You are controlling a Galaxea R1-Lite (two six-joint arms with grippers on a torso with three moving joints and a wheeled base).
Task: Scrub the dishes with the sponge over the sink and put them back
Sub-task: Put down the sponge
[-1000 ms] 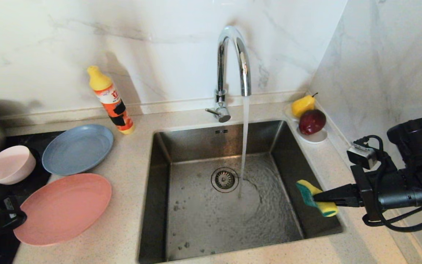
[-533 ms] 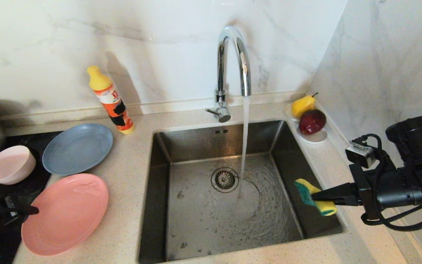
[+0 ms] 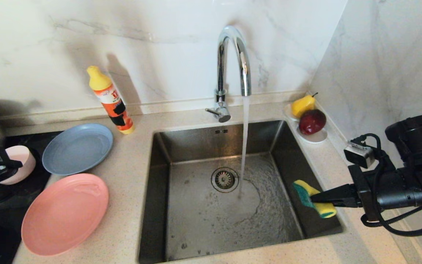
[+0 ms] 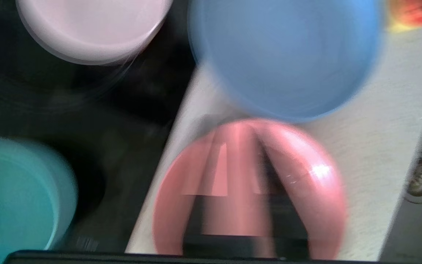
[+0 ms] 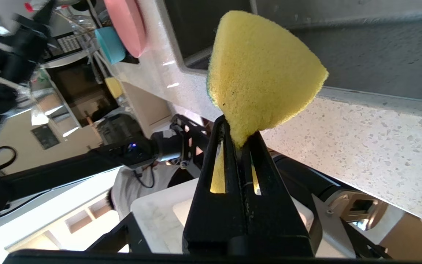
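Right gripper [image 3: 315,199] fingers pinch spongy yellow-green sponge [image 3: 311,198] over steel sink [image 3: 181,220] — left gripper [image 3: 13,164] fingers together, empty.

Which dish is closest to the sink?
The salmon-pink plate, lying on the counter beside the sink; the grey-blue plate and both bowls are farther away.

Wall [image 3: 152,44]: white marble with grey veining, behind and to the right, meeting in a corner. Bench [image 3: 130,154]: pale speckled stone with low upstand along the wall. Black cooktop [image 3: 31,183]: inset at bench's left end. Light: bright, casting soft shadows on the wall.
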